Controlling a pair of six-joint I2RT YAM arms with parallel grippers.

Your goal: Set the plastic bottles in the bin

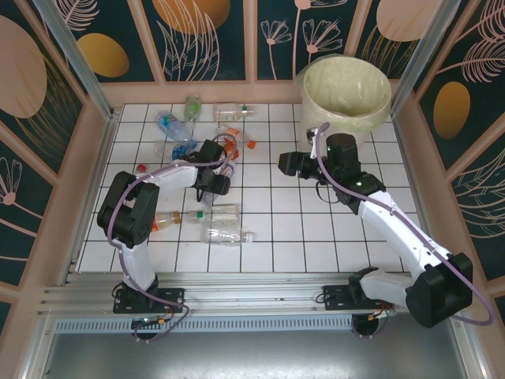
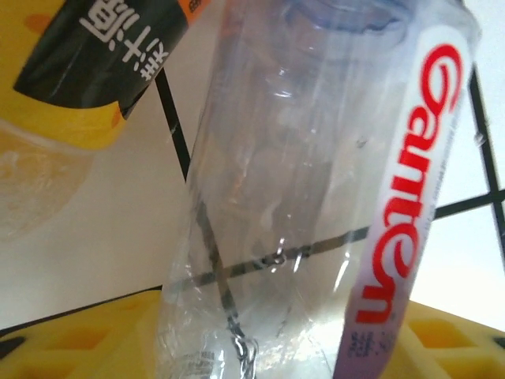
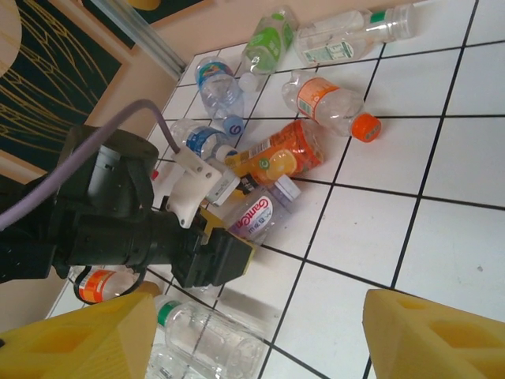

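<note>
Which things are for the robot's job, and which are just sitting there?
For the job: plastic bottles, including the Ganten bottle; bin.
Just there: white tiled table; leaf-patterned walls; metal rail.

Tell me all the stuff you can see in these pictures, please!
Bin: one, cream-white with a pale yellow-green bag, far right corner of the table.
Ganten bottle: one, clear with red lettering, lying in the pile on the left half.
Other plastic bottles: about nine, clear with orange, blue, green or no labels, scattered on the left half.
Table: one, white tiles with black lines.
Walls: dark teal with orange and pink plant shapes, around the table.
Left arm: one, black and white, jaws either side of the Ganten bottle; I cannot tell if they squeeze it.
Right arm: one, black and white, yellow jaws open and empty, mid-table.
</note>
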